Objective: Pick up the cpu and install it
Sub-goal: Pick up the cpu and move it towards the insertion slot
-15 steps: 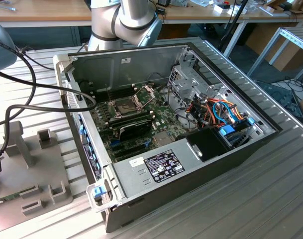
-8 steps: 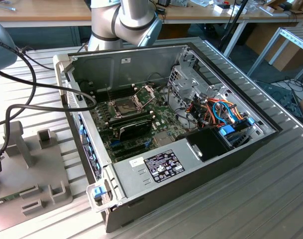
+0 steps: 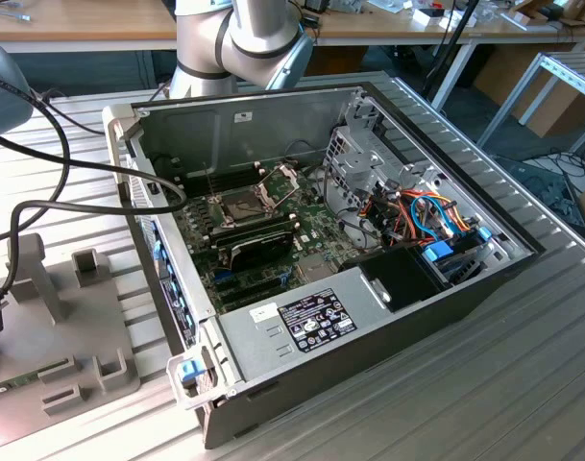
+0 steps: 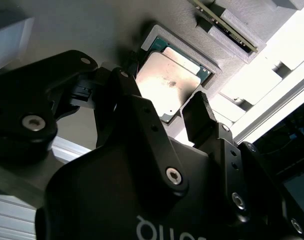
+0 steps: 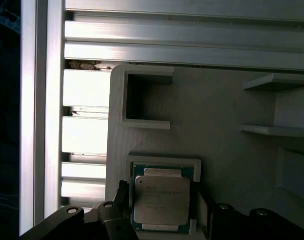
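Note:
The cpu (image 5: 161,201), a small square chip with a dull silver top and a green rim, lies flat in a shallow square recess of a grey fixture block (image 5: 216,125). In both wrist views my gripper (image 5: 163,200) hangs just over it, open, with one black finger (image 5: 123,194) on each side of the chip. The second wrist view shows the cpu (image 4: 169,82) between the same fingers (image 4: 197,117), still seated in the recess. Whether the pads touch its edges I cannot tell. In the exterior view the motherboard's socket (image 3: 242,205) sits uncovered, its metal frame (image 3: 279,179) hinged up.
The open computer case (image 3: 302,331) lies on a ribbed metal table, with cables and a drive cage on the exterior view's right. The grey fixture (image 3: 76,317) is on the exterior view's left. A long memory module (image 4: 225,24) stands in a fixture slot near the chip.

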Robot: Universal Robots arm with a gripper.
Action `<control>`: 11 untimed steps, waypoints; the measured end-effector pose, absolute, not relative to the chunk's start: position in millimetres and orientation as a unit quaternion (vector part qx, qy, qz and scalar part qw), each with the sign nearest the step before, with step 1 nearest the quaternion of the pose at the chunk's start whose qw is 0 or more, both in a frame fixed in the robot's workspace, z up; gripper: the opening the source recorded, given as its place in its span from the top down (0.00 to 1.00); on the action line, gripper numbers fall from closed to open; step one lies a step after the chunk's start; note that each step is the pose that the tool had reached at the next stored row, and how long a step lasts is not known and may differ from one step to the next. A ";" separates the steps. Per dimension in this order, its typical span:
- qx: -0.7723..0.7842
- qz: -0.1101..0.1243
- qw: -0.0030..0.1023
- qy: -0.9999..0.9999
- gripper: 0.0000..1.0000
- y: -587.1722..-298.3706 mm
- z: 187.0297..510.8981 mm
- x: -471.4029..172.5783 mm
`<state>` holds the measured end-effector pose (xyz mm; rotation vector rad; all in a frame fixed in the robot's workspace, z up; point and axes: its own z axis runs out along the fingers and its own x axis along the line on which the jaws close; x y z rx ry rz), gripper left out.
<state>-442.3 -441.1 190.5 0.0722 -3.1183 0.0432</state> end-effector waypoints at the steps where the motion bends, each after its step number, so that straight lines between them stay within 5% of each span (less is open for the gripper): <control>1: 0.023 0.014 0.011 -1.000 0.37 -441.1 190.6 -442.3; 11: 0.023 0.014 0.011 -1.000 0.45 -441.1 190.6 -442.3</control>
